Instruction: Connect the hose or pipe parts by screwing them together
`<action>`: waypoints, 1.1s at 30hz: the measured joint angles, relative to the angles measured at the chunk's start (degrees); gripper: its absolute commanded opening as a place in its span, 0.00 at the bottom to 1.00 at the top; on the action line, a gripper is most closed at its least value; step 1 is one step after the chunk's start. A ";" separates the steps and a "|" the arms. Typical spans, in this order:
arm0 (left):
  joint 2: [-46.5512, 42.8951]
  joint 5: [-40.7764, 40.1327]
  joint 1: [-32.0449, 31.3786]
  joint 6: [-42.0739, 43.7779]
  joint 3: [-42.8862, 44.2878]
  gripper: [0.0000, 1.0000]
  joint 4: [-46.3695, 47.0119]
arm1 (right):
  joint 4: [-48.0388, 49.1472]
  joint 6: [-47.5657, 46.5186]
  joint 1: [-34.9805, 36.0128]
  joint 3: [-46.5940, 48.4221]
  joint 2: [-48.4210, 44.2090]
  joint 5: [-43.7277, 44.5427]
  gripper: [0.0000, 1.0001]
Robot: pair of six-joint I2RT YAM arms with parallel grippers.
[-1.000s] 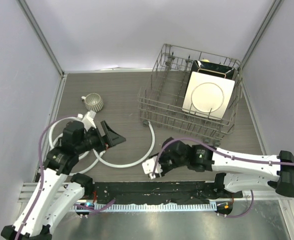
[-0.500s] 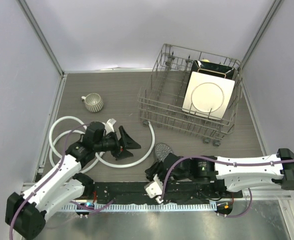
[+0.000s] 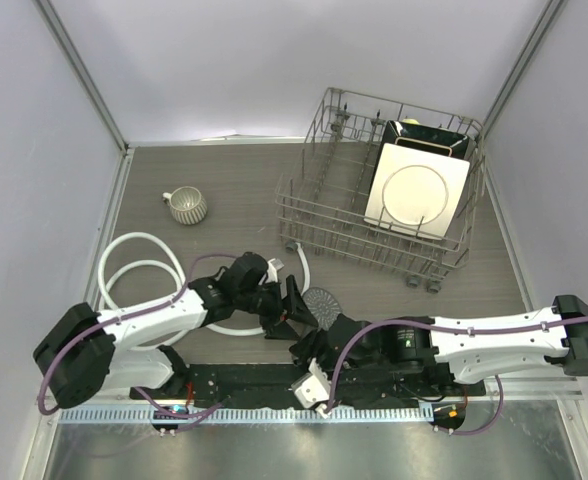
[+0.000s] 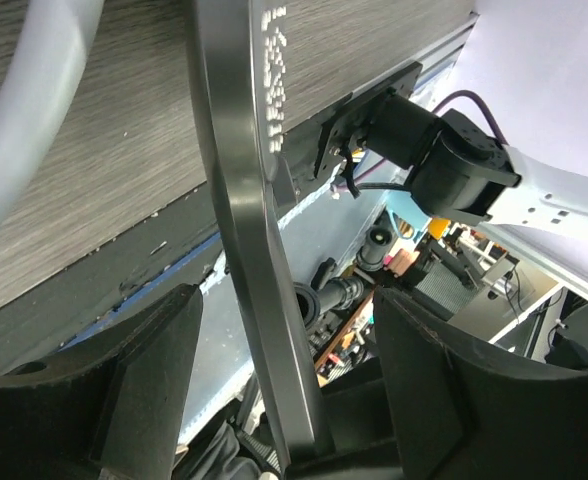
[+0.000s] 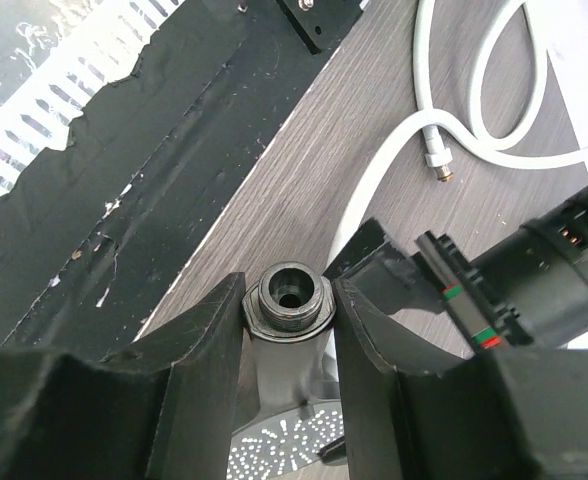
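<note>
The grey shower head [image 3: 324, 300] hovers near the table's front edge, its perforated face [image 5: 284, 450] pointing up. My right gripper [image 5: 289, 300] is shut on its handle just below the threaded end [image 5: 292, 290]. My left gripper [image 4: 284, 400] is open and straddles the shower head's handle, with gaps on both sides. The white hose [image 3: 134, 243] lies coiled on the left of the table. Its metal end nut [image 5: 436, 165] rests on the wood beyond the head.
A ribbed grey cup [image 3: 187, 205] stands at the back left. A wire dish rack [image 3: 314, 215] holding a white plate [image 3: 416, 190] fills the back right. A black strip [image 3: 254, 385] runs along the near edge under both grippers.
My left arm has swung right, from the hose coil to the shower head's handle, and its jaws have narrowed. My right gripper has shifted toward the front edge, still holding the shower head.
</note>
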 measured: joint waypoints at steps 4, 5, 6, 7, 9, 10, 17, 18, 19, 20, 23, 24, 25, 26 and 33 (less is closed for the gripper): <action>3.85 0.02 -1.79 -0.87 0.37 0.58 2.69 | 0.02 0.02 0.48 -0.15 0.00 -0.07 0.01; 4.26 0.02 -1.99 -1.22 0.39 0.54 2.99 | 0.11 0.02 0.61 -0.26 -0.02 -0.09 0.01; 4.79 0.02 -2.34 -1.44 0.44 0.49 3.56 | 0.15 0.02 0.72 -0.37 -0.02 -0.09 0.01; 5.20 0.07 -2.51 -1.73 0.46 0.48 4.33 | 0.33 0.04 0.79 -0.57 -0.04 -0.11 0.01; 5.64 -0.02 -2.91 -1.86 0.46 0.46 4.74 | 0.44 0.28 0.85 -0.94 -0.39 -0.09 0.04; 5.75 -0.02 -3.15 -1.92 0.46 0.44 4.98 | 0.50 0.55 0.85 -1.22 -0.68 -0.07 0.06; 5.77 -0.09 -4.11 -2.56 0.44 0.31 6.95 | 1.53 1.64 0.85 -1.97 -1.84 -0.63 0.01; 5.77 -0.02 -4.39 -2.73 0.44 0.33 7.43 | 1.64 1.75 0.85 -1.97 -1.84 -0.81 0.01; 5.77 0.15 -4.55 -2.89 0.44 0.36 8.00 | 1.66 1.79 0.87 -1.97 -1.90 -1.01 0.01; 5.84 0.33 -4.70 -2.97 0.44 0.42 8.41 | 1.66 1.79 0.92 -1.97 -1.95 -1.20 0.01; 6.27 1.55 -4.85 -3.30 0.44 0.48 9.57 | 1.33 1.75 1.09 -1.97 -2.16 -1.66 0.01; 6.47 1.88 -4.85 -3.41 0.44 0.49 9.77 | 1.05 1.57 1.14 -1.97 -2.21 -1.90 0.01; 6.78 2.19 -4.85 -3.39 0.44 0.50 9.90 | 0.72 1.40 1.14 -1.97 -2.23 -2.08 0.01; 7.13 2.54 -4.87 -3.26 0.44 0.51 10.08 | 0.33 1.25 1.14 -1.97 -2.23 -2.21 0.01; 9.68 4.50 -5.92 -2.64 0.46 0.56 10.03 | -2.40 0.24 1.46 -1.97 -2.23 -3.43 0.01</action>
